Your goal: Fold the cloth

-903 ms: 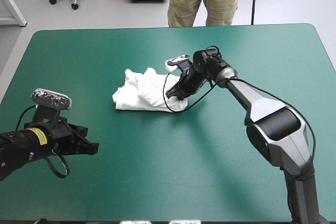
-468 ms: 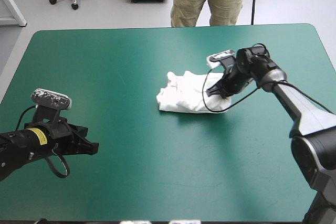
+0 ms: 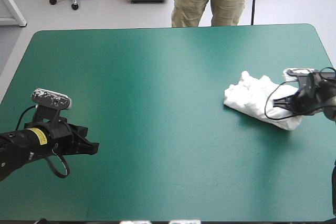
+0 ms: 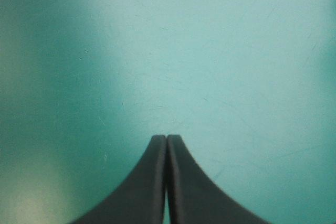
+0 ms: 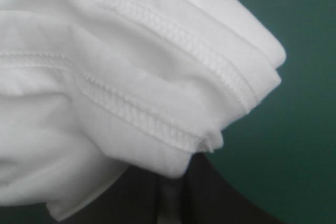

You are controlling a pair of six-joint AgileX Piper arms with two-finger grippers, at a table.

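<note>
Black fingers of the left gripper (image 4: 166, 140) are pressed together into one pointed arch, nothing between them and bare teal-green cover (image 4: 210, 51) ahead. This gripper is held high over the near-left part of the desk (image 3: 157, 182). Farther in, close to the right edge, is the T-shirt (image 3: 254, 98) — white, a crumpled bundle lying on the cover. The right gripper (image 3: 287, 107) is at its right end, fingers all but closed with cloth pinched between them — stitched hems (image 5: 157, 24) drape over the tips.

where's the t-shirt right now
High view: the T-shirt lies bundled near the right edge of the table, held by the right pincer.
</note>
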